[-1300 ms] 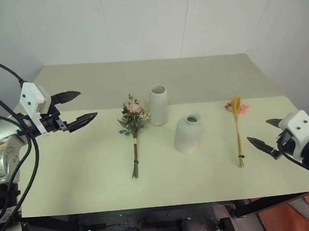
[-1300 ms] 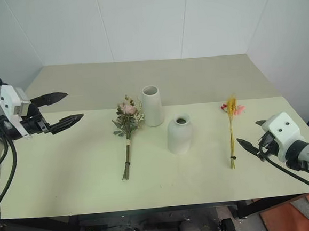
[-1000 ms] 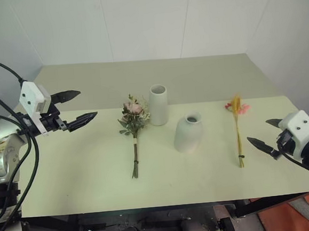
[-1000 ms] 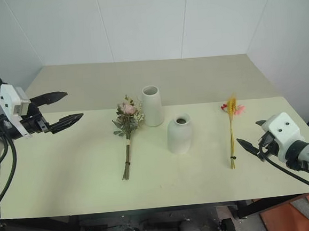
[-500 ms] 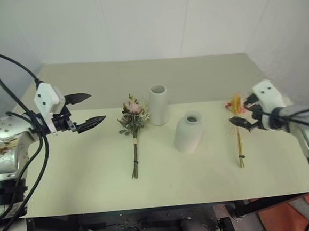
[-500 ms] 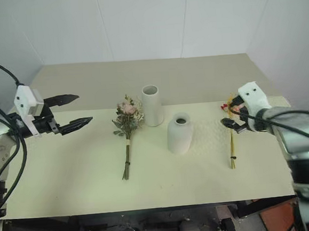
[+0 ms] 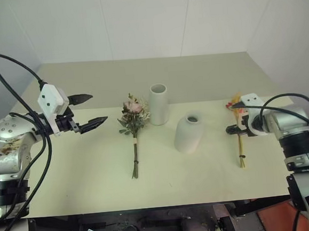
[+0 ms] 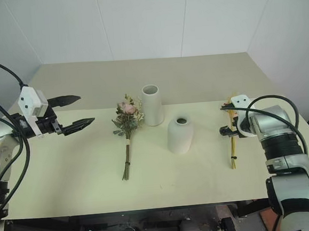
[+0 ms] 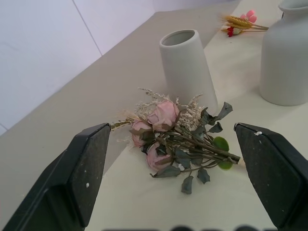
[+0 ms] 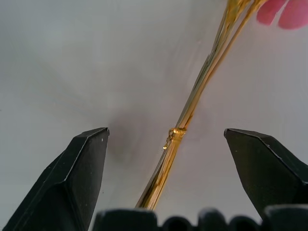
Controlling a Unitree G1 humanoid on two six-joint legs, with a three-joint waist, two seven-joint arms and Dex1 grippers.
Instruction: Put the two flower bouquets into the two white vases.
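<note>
The pink and cream bouquet [image 7: 133, 121] lies on the table, blossoms toward the back. Just right of it stands the tall white vase [image 7: 158, 104], with the bulbous white vase [image 7: 188, 134] further right and nearer. The slim yellow bouquet [image 7: 239, 141] lies at the right. My left gripper [image 7: 99, 108] hovers open, level, left of the pink bouquet [image 9: 168, 120] and pointing at it. My right gripper [image 7: 234, 118] points down over the yellow stems [image 10: 192, 110]. It is open, with one finger on each side of the stems, and neither finger touches them.
The pale green table [image 7: 84, 174] ends at a near edge in front of the bouquets. White walls close the back and right. Black cables loop off my left arm [image 7: 16, 131].
My right arm swung in from the table's front right edge and tipped its gripper down over the yellow stems. The left gripper edged slightly toward the pink bouquet.
</note>
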